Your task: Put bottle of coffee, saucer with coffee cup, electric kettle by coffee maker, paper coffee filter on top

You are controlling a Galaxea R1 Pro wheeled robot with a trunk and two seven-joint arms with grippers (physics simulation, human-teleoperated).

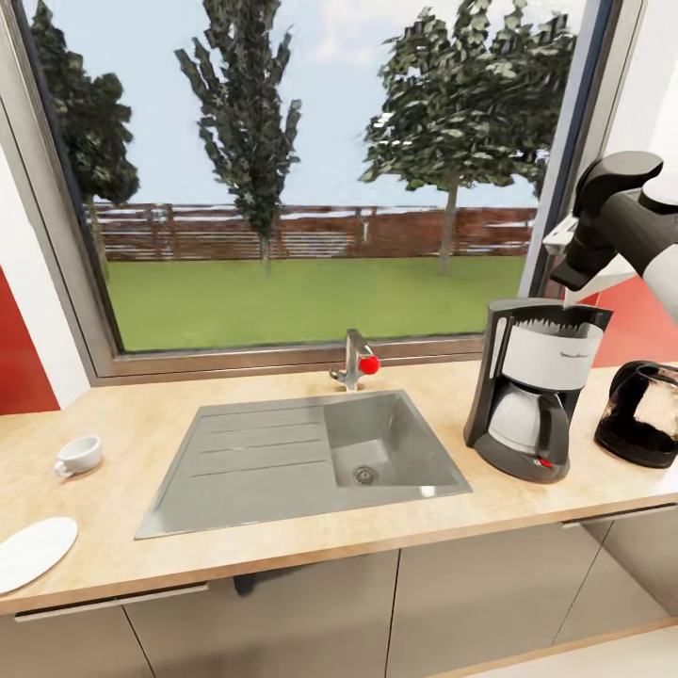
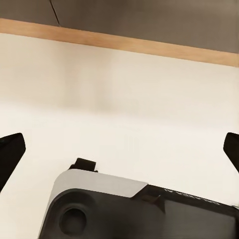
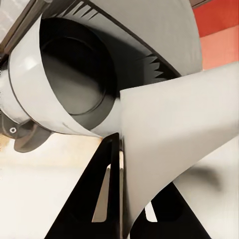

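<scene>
The coffee maker [image 1: 533, 397] stands on the kitchen countertop [image 1: 141, 424] to the right of the sink, and its open round top [image 3: 74, 74] appears in the right wrist view. Just above it my right gripper [image 1: 573, 271] [image 3: 124, 149] is shut on the white paper coffee filter [image 1: 610, 271] [image 3: 174, 144]. At the far right, beside the machine, sits the dark glass electric kettle [image 1: 644, 416]. Over on the left the coffee cup [image 1: 79, 455] sits apart from the saucer [image 1: 33, 552], which lies near the front edge. My left gripper [image 2: 119, 149] is open and empty over the floor. The bottle of coffee is out of view.
A grey inset sink [image 1: 254, 461] with a faucet [image 1: 353, 363] and red knob takes up the middle of the worktop. A large window runs behind it. Dark grey cabinet fronts [image 1: 471, 603] lie below. My own base [image 2: 134, 209] shows under the left gripper.
</scene>
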